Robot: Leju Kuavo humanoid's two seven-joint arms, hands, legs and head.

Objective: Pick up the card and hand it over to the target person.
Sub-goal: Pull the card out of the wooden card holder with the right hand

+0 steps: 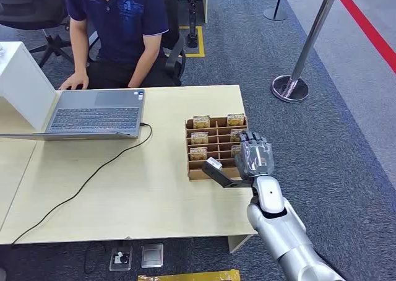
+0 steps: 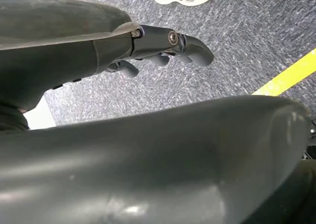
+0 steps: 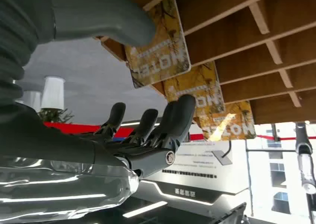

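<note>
The robot's right arm is reaching up from the near right corner of the desk (image 1: 140, 188), its silver forearm angling forward and its right hand (image 1: 254, 152) hovering over the right end of the wooden card rack (image 1: 212, 169), back of the hand facing up. In the right wrist view the dark fingers (image 3: 175, 118) are lying extended and slightly apart beside the thick grey thumb (image 3: 111, 21), with nothing between them, so the hand is open and holding nothing. The rack is sitting near the right edge of the desk, divided into rows of narrow slots; yellow-patterned hotel cards (image 1: 202, 120) are standing in several slots, a few toward the left and a few on the right where the hand is partly covering them. Up close, one card (image 3: 158, 44) is lying just beside the thumb and two more are sitting just past the fingertips, though I cannot tell whether any finger is touching them. The left hand (image 2: 164, 49) is hanging low above grey carpet with its fingers loosely stretched out and empty. Across the desk, at its far left edge, a person in a dark blue polo shirt (image 1: 117, 27) is sitting behind an open grey laptop (image 1: 96, 114), whose black cable (image 1: 88, 182) is trailing toward the near edge.
</note>
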